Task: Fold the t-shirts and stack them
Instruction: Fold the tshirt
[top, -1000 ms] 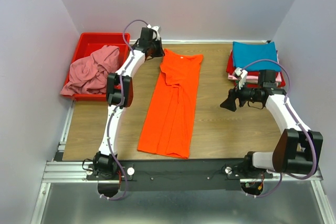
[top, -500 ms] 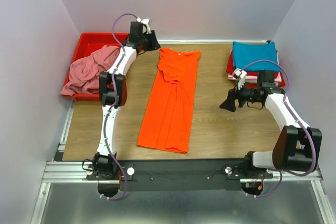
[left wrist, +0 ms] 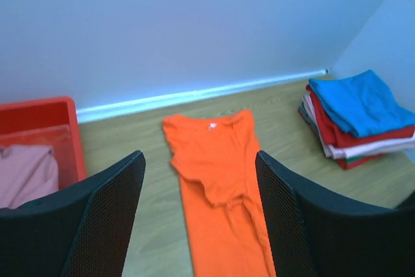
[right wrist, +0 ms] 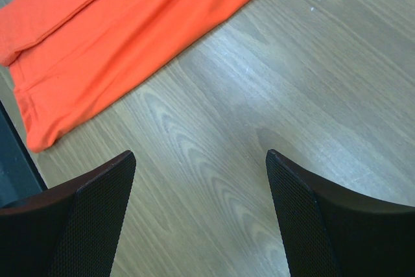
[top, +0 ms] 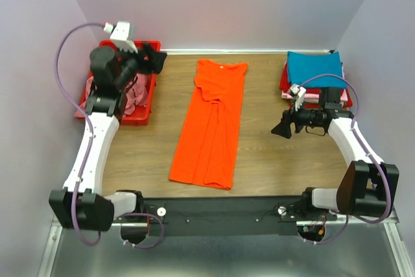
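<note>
On the tabletop (top: 272,160), your orange shirt (top: 211,128) lies narrowed lengthwise; left fingers (left wrist: 104,212) move high up by the red bin, open, and right fingers (right wrist: 84,212) wait beside the shirt, wide and empty, probably for the cross-fold.

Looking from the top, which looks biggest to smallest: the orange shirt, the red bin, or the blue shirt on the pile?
1. orange shirt, the longest.
2. red bin, close behind, but the left arm hides part, so unsure.
3. blue shirt, clearly smallest.
</note>
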{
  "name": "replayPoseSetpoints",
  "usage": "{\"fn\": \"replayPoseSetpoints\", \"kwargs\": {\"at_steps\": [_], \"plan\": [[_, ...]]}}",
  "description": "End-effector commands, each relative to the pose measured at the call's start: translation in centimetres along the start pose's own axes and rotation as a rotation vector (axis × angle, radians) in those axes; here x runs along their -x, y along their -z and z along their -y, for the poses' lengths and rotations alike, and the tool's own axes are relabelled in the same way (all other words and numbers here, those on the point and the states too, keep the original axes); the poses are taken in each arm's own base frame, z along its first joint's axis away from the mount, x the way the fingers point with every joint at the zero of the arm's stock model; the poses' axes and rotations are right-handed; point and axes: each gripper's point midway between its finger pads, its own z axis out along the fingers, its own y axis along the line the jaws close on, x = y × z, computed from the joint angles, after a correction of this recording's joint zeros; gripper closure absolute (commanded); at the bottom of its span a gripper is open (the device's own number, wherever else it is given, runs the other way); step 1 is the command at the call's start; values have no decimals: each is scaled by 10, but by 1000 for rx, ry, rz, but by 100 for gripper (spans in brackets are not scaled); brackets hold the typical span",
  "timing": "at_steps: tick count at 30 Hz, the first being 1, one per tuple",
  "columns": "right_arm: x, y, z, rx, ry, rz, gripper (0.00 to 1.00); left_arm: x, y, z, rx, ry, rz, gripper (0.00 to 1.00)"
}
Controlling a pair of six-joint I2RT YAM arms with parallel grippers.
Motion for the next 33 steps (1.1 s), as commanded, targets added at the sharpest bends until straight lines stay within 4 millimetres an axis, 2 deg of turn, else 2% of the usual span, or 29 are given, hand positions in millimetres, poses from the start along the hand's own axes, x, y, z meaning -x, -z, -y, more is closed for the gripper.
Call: {"fn": "replayPoseSetpoints", "kwargs": {"at_steps": [1, 2, 3, 4, 5, 6, 7, 9, 10, 12, 13, 14, 15, 16, 17, 19, 20, 21, 22, 23, 25, 26, 27, 28, 29, 30, 31, 33], "plan": [[13, 2, 9, -14, -6, 10, 12, -129, 26, -24, 56, 146, -301, 23], [19, 2, 11, -17, -8, 16, 12, -132, 39, -16, 39, 156, -302, 23], [17, -2, 14, -5, -37, 5, 12, -145, 47, -12, 39, 201, -323, 23], [18, -4, 16, 1, -60, 5, 12, -167, 62, -5, 19, 235, -357, 23], [20, -6, 17, 10, -69, 7, 12, -178, 68, -3, 21, 264, -375, 23], [22, -11, 23, 21, -88, -1, 12, -203, 79, 1, 30, 320, -424, 23], [26, -13, 26, 24, -99, -1, 12, -208, 85, 5, 24, 324, -427, 23], [39, -22, 32, 40, -127, 2, 12, -230, 96, 7, 45, 346, -481, 23], [35, -33, 38, 54, -196, -21, 12, -247, 104, 9, 70, 362, -520, 23], [45, -47, 51, 33, -212, -28, 12, -256, 108, 14, 111, 359, -572, 23], [61, -53, 62, 17, -206, -16, 12, -258, 106, 22, 112, 378, -587, 23], [60, -71, 77, -21, -257, -46, 12, -265, 108, 32, 93, 379, -620, 23], [62, -80, 91, -58, -282, -57, 12, -270, 108, 33, 105, 383, -638, 23], [91, -87, 103, -89, -250, -28, 12, -277, 109, 31, 133, 385, -663, 23], [81, -108, 118, -124, -309, -67, 12, -293, 112, 22, 185, 379, -715, 23], [97, -124, 138, -174, -340, -46, 12, -313, 115, 10, 269, 385, -785, 23], [105, -142, 156, -212, -402, -29, 12, -318, 117, 11, 269, 380, -815, 23], [115, -150, 164, -226, -417, -9, 12, -321, 117, 12, 272, 388, -823, 23], [138, -155, 176, -249, -435, 41, 13, -322, 116, 13, 283, 411, -817, 23], [129, -175, 186, -252, -467, 26, 13, -328, 120, 13, 287, 418, -828, 23], [131, -192, 202, -301, -520, 44, 13, -331, 123, 14, 300, 433, -834, 23], [137, -198, 207, -313, -530, 59, 14, -332, 124, 15, 300, 439, -837, 23], [154, -205, 210, -306, -517, 93, 14, -333, 125, 18, 303, 460, -837, 23], [144, -221, 218, -308, -557, 86, 15, -337, 128, 20, 295, 469, -845, 23], [142, -228, 222, -312, -571, 90, 16, -338, 129, 21, 296, 475, -847, 23], [154, -233, 222, -306, -565, 116, 18, -340, 131, 20, 304, 480, -851, 23], [141, -246, 226, -308, -587, 97, 20, -340, 131, 21, 302, 481, -849, 23], [136, -256, 225, -308, -606, 91, 24, -337, 129, 21, 296, 480, -839, 23]]}}
